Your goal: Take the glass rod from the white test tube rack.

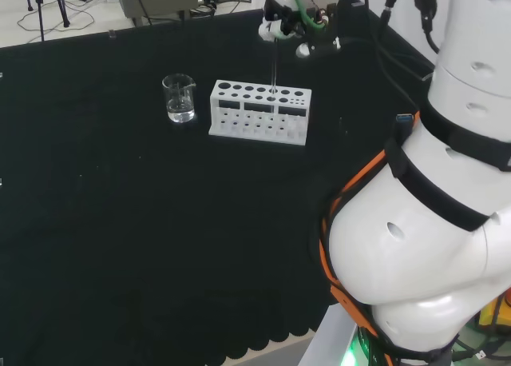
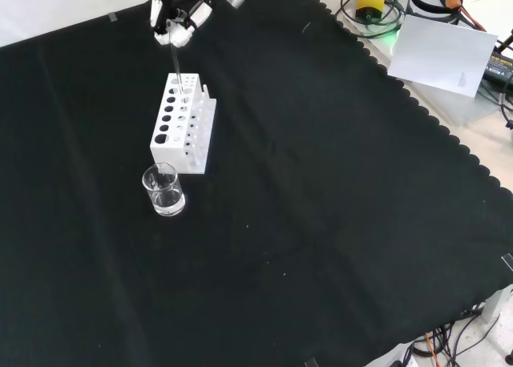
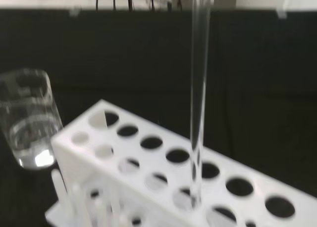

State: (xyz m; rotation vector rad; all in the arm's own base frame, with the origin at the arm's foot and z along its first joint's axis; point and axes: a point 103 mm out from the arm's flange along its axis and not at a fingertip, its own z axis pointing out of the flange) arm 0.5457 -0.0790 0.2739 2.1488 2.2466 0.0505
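From my console, the bench (image 2: pixel 337 223) under its black cloth takes up most of the front view, with the arm's white links (image 1: pixel 447 222) bulking large at the right of the head view. Next down in size is the white test tube rack (image 1: pixel 260 113), standing just beside a small glass beaker (image 1: pixel 179 98) that seems to hold a little clear liquid. Above the rack's far end in the front view sits the hand (image 2: pixel 178 22), fingers curled in a pinch on the top of the glass rod (image 1: pixel 274 66). The rod stands upright, its lower end apparently still down in a rack hole (the wrist view suggests so). I judge the grasp made; lifting the rod clear remains.
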